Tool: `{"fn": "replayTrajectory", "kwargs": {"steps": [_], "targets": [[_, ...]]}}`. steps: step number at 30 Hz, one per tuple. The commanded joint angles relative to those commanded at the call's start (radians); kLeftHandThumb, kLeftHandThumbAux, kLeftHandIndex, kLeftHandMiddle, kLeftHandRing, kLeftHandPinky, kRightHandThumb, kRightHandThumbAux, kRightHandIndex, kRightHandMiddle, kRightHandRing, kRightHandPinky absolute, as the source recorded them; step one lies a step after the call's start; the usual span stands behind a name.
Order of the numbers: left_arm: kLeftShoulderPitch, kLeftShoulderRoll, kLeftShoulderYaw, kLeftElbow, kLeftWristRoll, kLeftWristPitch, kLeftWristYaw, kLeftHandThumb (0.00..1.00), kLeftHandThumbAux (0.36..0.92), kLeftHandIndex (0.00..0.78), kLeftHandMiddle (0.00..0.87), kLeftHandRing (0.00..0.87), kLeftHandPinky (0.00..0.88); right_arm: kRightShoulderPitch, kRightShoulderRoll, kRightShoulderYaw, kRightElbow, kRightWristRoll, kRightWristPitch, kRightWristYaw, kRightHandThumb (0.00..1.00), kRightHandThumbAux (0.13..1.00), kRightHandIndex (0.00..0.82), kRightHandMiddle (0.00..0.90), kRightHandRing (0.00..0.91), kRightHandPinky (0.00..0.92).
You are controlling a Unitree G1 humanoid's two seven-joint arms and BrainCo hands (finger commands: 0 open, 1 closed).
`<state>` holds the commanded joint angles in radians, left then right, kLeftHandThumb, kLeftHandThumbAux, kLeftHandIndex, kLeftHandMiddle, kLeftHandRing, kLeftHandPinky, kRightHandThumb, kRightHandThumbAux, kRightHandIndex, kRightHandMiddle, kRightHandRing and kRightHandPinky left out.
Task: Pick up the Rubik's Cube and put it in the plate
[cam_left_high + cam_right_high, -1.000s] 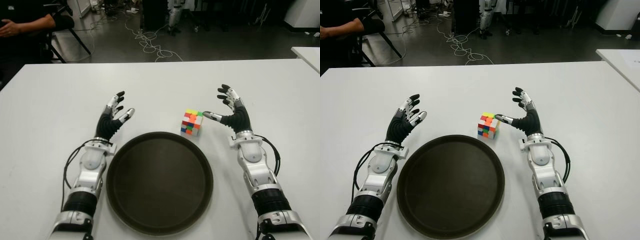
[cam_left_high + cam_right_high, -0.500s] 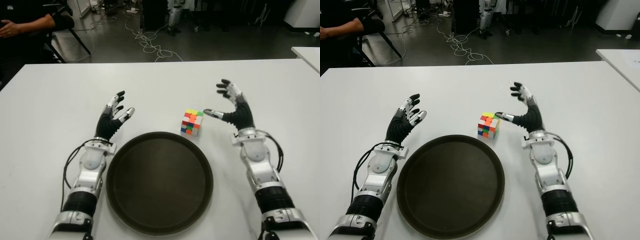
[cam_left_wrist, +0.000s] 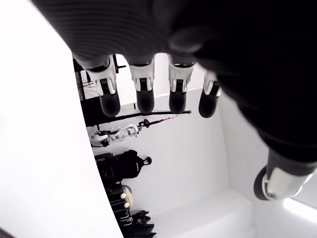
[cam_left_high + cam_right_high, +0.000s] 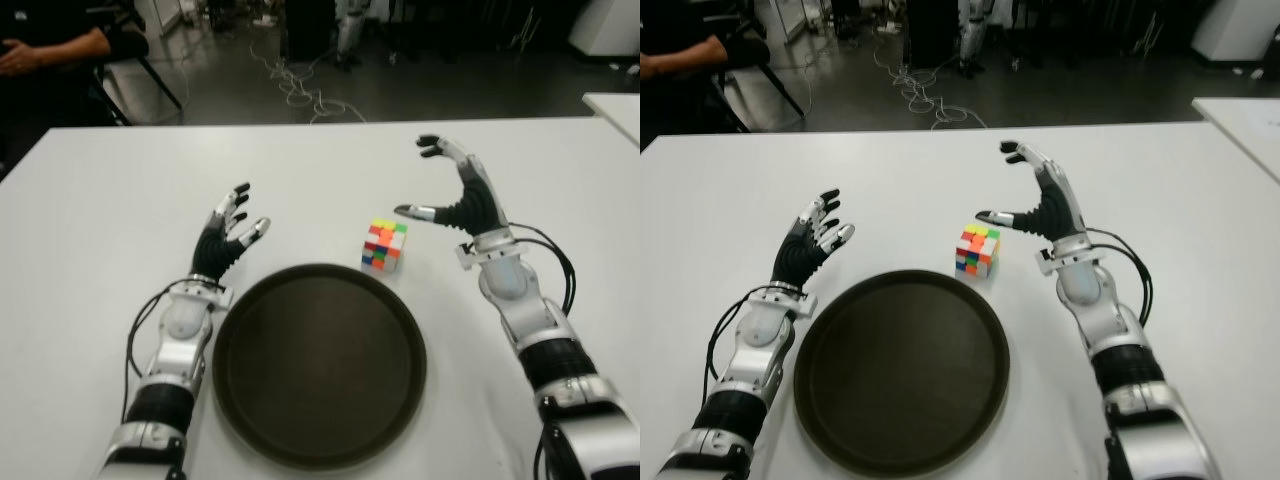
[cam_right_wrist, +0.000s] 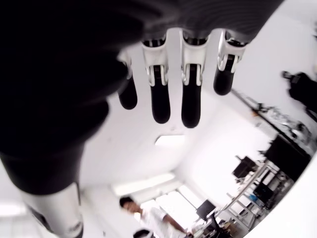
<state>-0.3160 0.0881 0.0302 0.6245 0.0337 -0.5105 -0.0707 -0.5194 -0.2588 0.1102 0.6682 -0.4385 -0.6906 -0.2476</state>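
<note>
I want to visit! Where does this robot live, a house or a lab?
Probably a lab: cables sprawl on the floor behind the white table, and the robot's legs of another machine stand there.

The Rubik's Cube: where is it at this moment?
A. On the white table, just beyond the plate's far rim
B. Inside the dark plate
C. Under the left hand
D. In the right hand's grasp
A: the Rubik's Cube stands on the white table just past the plate, with the open right hand beside it, not holding it.

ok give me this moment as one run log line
phase: reach | right hand: open, raised beside Rubik's Cube | cube: on table, outside plate | left hand: open, idle left of plate
</note>
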Motion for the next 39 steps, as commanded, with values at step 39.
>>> {"fn": "replayTrajectory", "kwargs": {"steps": [39], "targets": [[0.017, -0.010, -0.007, -0.046, 0.006, 0.018, 0.013, 0.000, 0.570, 0.055, 0.081, 0.026, 0.000, -0.023, -0.138, 0.248, -0.039, -0.297, 0.043, 0.061, 0.000, 0.777, 0.111, 0.146, 0.172, 0.178]]}}
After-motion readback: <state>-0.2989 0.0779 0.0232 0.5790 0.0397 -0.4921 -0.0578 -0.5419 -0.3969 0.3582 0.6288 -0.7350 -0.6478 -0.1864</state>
